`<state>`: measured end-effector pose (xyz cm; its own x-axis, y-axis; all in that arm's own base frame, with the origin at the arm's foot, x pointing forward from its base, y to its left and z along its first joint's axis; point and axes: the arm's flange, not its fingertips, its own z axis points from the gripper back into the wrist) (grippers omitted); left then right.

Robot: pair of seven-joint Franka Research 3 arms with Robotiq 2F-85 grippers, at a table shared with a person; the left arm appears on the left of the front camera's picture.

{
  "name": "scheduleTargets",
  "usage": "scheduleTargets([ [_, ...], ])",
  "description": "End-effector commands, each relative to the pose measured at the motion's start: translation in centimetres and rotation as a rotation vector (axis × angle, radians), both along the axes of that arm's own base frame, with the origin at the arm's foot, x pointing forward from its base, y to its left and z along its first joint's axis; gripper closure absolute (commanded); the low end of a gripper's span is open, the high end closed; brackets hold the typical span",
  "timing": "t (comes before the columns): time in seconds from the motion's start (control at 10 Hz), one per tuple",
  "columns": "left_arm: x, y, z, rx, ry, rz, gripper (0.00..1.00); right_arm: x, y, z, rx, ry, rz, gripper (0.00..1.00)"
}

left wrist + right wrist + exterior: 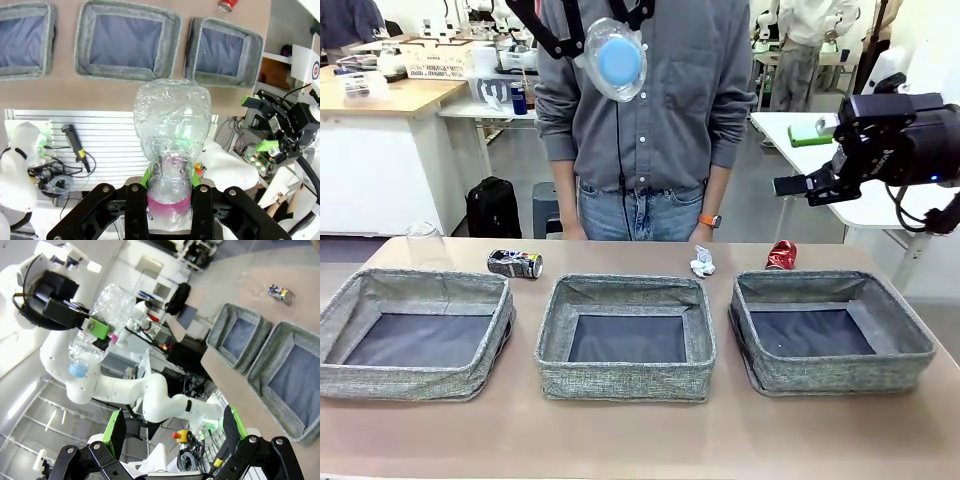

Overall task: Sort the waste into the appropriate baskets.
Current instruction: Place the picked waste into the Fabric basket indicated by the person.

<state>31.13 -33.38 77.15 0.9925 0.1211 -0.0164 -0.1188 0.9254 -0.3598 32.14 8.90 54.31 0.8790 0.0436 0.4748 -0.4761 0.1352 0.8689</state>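
So the left gripper (171, 167) is pinching the clear plastic bottle (172, 120) around its pink-label waist, jaws pressing in on it. It's dangling the bottle up high on the near side of the three baskets (625, 288), I'm guessing so it can pick a bin before lowering. The baskets are sitting in a row, all looking bare inside. Past them, along the far edge, the clear cup (424, 245), dark printed can (515, 263), paper wad (702, 262) and crushed red can (781, 255) are lying in front of the person (640, 120). The right gripper (810, 186) is hovering off to the side, jaws spread wide and gripping nothing, probably keeping out of the way.
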Motion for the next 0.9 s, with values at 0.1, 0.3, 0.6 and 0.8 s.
scheduleTargets([
  [0.1, -0.37, 0.12, 0.03, -0.006, 0.001, 0.001, 0.76, 0.15, 0.18, -0.03, 0.027, -0.027, 0.002, 0.00],
  [0.3, -0.37, 0.12, 0.03, -0.006, 0.001, 0.001, 0.76, 0.15, 0.18, -0.03, 0.027, -0.027, 0.002, 0.00],
  [0.6, -0.37, 0.12, 0.03, -0.006, 0.001, 0.001, 0.76, 0.15, 0.18, -0.03, 0.027, -0.027, 0.002, 0.00],
  [0.8, -0.37, 0.12, 0.03, -0.006, 0.001, 0.001, 0.76, 0.15, 0.18, -0.03, 0.027, -0.027, 0.002, 0.00],
])
